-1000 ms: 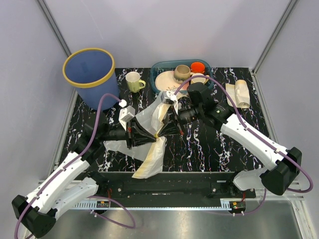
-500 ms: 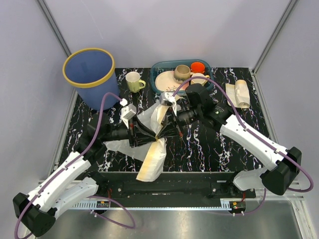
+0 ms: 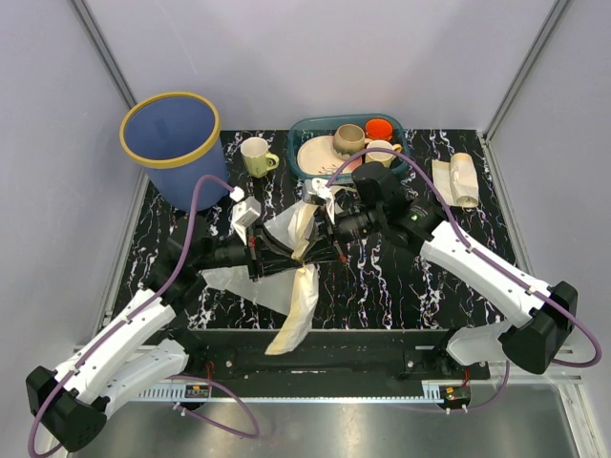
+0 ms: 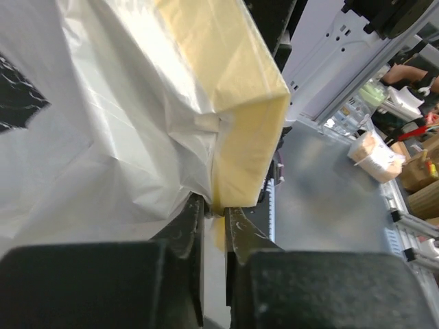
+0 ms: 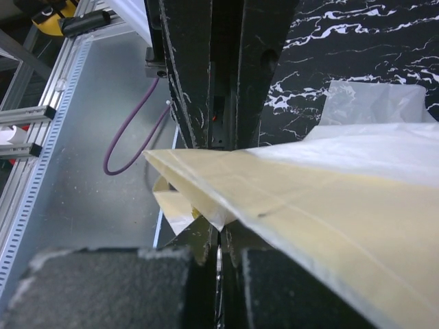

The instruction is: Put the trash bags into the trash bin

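Observation:
The large cream-white trash bag [image 3: 299, 303] is held up between both grippers over the middle of the black marbled table, its long tail hanging toward the front edge. My left gripper [image 3: 286, 258] is shut on a folded edge of the bag [image 4: 137, 123]; its jaws [image 4: 215, 209] pinch the film. My right gripper [image 3: 323, 239] is shut on another fold of the bag [image 5: 329, 199], pinched at the jaws [image 5: 219, 236]. The blue trash bin [image 3: 172, 143] with its yellow rim stands at the back left, apart from both grippers. A small pale bag bundle [image 3: 456, 179] lies at the back right.
A yellow-green mug [image 3: 256, 156] stands right of the bin. A teal dish basket [image 3: 307, 129] at the back centre holds a cream plate, a tan mug and an orange cup. More white film [image 3: 224, 280] lies on the table under my left arm.
Both grippers have stayed almost in place while keeping hold of the bag. The bag's hanging tail has narrowed and swung slightly right, toward the front edge.

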`<state>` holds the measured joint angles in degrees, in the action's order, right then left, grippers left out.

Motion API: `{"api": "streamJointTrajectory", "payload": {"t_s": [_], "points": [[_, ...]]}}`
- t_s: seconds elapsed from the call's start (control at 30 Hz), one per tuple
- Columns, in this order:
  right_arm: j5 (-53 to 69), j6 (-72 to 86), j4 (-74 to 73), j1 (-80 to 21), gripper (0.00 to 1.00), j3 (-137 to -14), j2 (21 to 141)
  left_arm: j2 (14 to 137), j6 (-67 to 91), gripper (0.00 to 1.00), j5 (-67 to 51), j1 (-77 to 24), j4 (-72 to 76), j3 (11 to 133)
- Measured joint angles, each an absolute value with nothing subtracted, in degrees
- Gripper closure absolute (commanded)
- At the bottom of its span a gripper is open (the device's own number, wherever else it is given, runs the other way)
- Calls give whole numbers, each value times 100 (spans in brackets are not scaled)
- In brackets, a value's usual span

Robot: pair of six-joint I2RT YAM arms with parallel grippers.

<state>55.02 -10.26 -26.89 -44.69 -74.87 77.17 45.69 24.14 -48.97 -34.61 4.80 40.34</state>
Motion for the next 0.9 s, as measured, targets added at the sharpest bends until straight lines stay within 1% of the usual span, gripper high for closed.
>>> {"api": "streamJointTrajectory", "payload": {"t_s": [0.17, 0.3, 0.33, 0.37, 0.43, 0.47, 0.5, 0.53, 0.6, 0.63, 0.77, 0.8, 0.87, 0.9], "points": [[5485, -1031, -2733, -4453, 100, -7511, 7717, 4543, 2296, 100, -4912, -3454, 414, 4034], [5561, -1031, -2936, -4338, 100, -7511, 7703, 4403, 1949, 100, -4917, -3426, -56, 4038], [5559, -1044, -2969, -4257, 95, -7518, 7701, 4368, 1879, 100, -4932, -3422, -176, 4042], [5564, -1055, -2993, -4176, 94, -7535, 7701, 4331, 1793, 100, -4954, -3420, -325, 4042], [5566, -1085, -3024, -4018, 87, -7572, 7699, 4265, 1686, 100, -4995, -3402, -574, 4042], [5564, -1098, -3044, -3966, 90, -7585, 7699, 4235, 1649, 100, -5000, -3382, -661, 4042], [5566, -1116, -3081, -3929, 96, -7605, 7699, 4209, 1647, 100, -5006, -3371, -720, 4042], [5570, -1131, -3116, -3907, 100, -7618, 7699, 4198, 1651, 99, -5009, -3365, -742, 4042], [5662, -1151, -3148, -3905, 100, -7631, 7699, 4200, 1669, 84, -5009, -3356, -725, 4042], [5708, -1138, -3162, -3905, 100, -7634, 7699, 4204, 1667, 80, -5002, -3354, -714, 4042], [5905, -1179, -3205, -3911, 100, -7636, 7699, 4211, 1601, 78, -5033, -3240, -604, 4045], [5940, -1221, -3247, -3920, 100, -7636, 7699, 4222, 1546, 77, -5074, -3194, -598, 4053], [5972, -1321, -3319, -3951, 100, -7636, 7699, 4307, 1380, 68, -5234, -3120, -631, 4136], [5972, -1378, -3339, -3972, 100, -7636, 7697, 4355, 1286, 67, -5297, -3105, -650, 4185]]}}
